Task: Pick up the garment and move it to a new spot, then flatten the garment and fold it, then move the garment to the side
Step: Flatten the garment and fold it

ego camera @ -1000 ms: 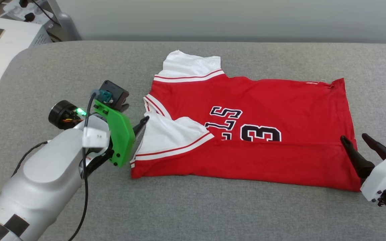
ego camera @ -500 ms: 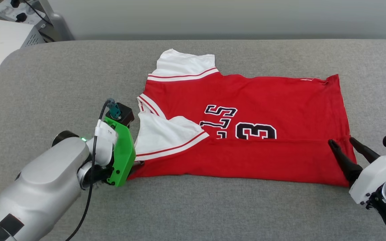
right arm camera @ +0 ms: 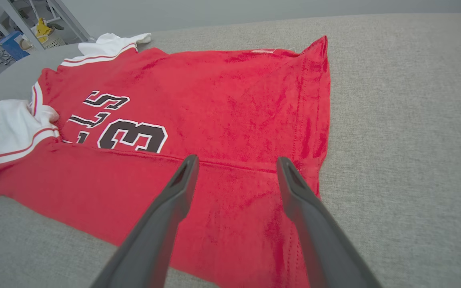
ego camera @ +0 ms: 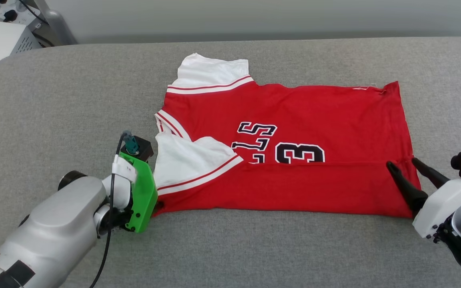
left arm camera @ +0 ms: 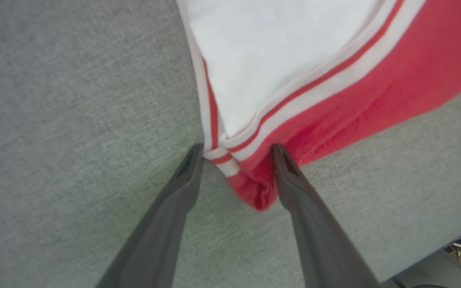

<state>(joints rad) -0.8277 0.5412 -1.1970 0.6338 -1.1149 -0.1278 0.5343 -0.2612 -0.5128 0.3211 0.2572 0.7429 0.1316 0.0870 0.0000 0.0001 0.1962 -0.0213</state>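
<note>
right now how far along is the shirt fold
Done: the garment lies flat, its near edge folded over the lettering. In hand: the open left gripper straddles the near-left corner, the open right gripper hovers over the right hem. Left: further folds, moving it aside.

Legible print: black, white-outlined lettering (ego camera: 255, 130) on the red garment (ego camera: 314, 112), centre of the head frame, turned sideways. Can make out an "S" with an "L" below it; the next letter is cut off by the folded-over lower edge. Right of that is a big digit (ego camera: 300, 154) in the same style. It reads as "3", lower part tucked under the same fold. Same marks at left centre of the right wrist frame. Small white tag (ego camera: 125, 169) on the left arm's cable, lower left: has marks, too small to read.
</note>
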